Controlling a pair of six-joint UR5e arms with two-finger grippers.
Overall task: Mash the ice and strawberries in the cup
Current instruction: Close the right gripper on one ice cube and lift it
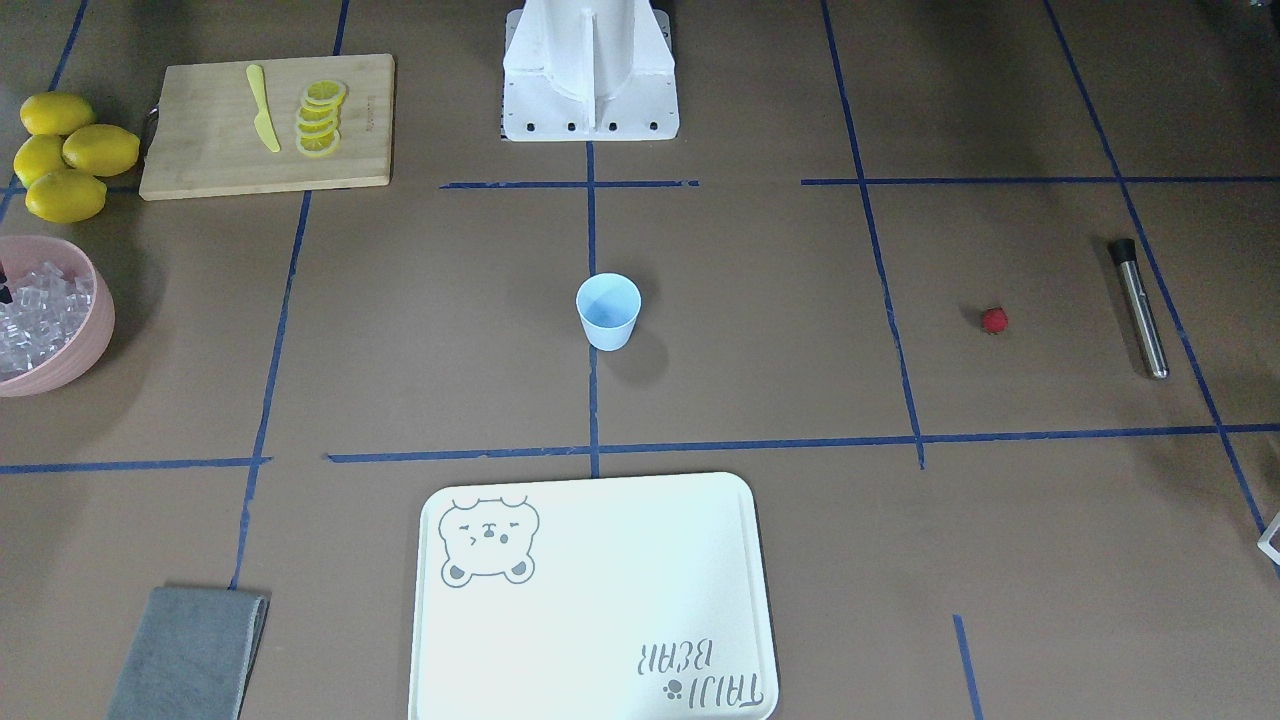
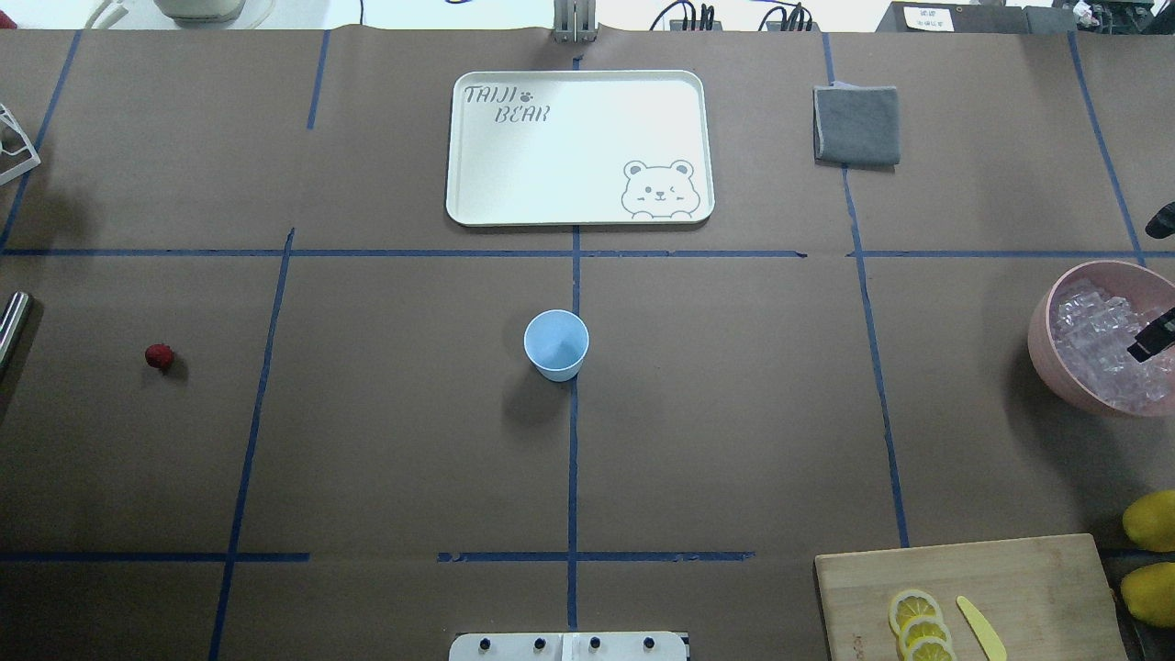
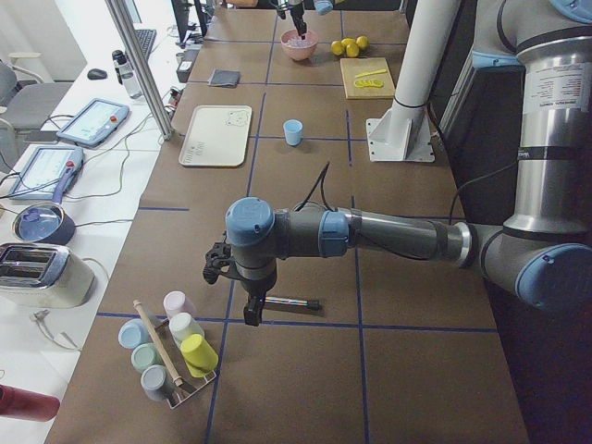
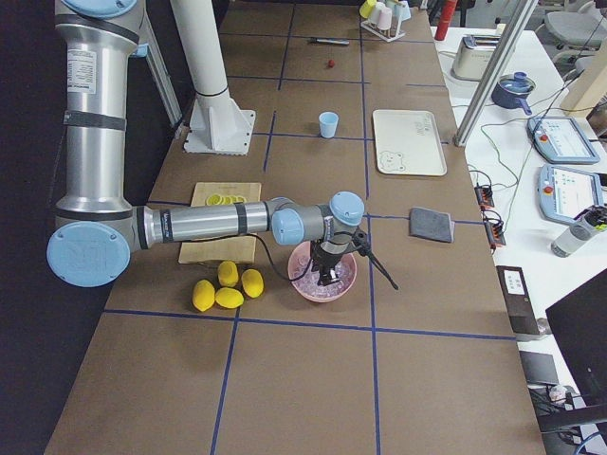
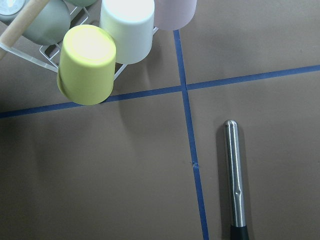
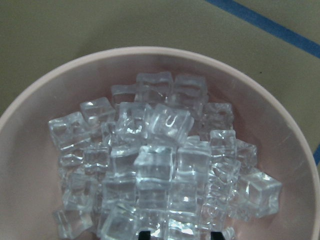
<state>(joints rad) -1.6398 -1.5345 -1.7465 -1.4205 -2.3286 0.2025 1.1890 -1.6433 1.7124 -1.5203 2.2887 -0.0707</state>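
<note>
Overhead exterior shows the light blue cup (image 2: 556, 343) upright and empty at the table's centre, probably parked there so either arm can reach it. The strawberry (image 2: 159, 356) lies alone on the brown paper at 9 o'clock from the cup, well apart. The pink bowl (image 2: 1039, 341), heaped with ice cubes (image 2: 1094, 332), sits at 3 o'clock by the table's edge. Neither ingredient is in the cup yet, so the task is barely begun.

The bear tray (image 2: 578, 147) at 12 o'clock, the grey cloth (image 2: 856, 124) at 1 o'clock and the cutting board (image 2: 1010, 588) at 5 o'clock look set aside.

The right gripper (image 6: 180, 235) hangs over the bowl. Its dark fingertips (image 6: 145, 234) are spread just above the cubes with nothing between them: released, seemingly lined up to pinch one cube. Slick cubes could squirt out of a pinch.

The left gripper (image 3: 252, 313) hovers over the steel muddler (image 5: 234, 177), which lies flat beside a tape line, at 5 o'clock from the rack of upturned cups (image 5: 86, 65) in the wrist view. It is presumably staged for the mashing. Whether its jaws are spread or clenched I cannot tell.
</note>
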